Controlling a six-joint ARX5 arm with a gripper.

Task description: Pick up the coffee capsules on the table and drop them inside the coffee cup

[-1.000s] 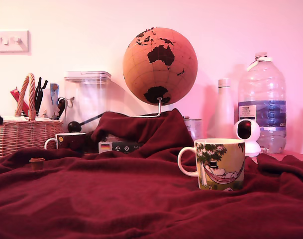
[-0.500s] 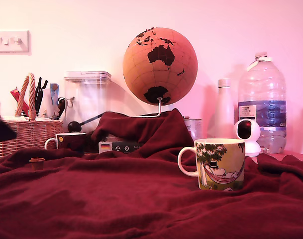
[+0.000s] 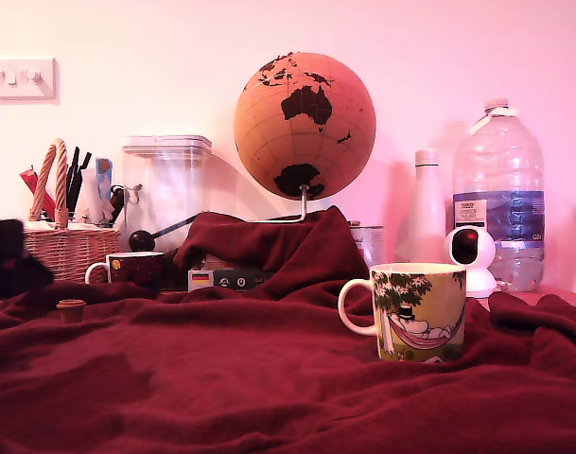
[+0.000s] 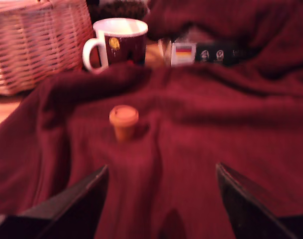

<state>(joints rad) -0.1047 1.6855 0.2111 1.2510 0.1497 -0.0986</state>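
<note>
While the gripper (image 4: 161,199) hangs low over the blanket-draped table (image 3: 269,378), its jaws stand spread wide and empty, likely to straddle a pod. Brown coffee capsule (image 4: 124,121) sits upright on its narrow end, rim up, ahead of the fingers and nearer one of them than the other; realignment probably needed. Exterior view shows it at far left (image 3: 70,309), well apart from the coffee cup (image 3: 418,312) on the right. Small dark mug (image 4: 119,42) and wicker basket (image 4: 39,45) stand beyond. Cream capsule not seen.
</note>
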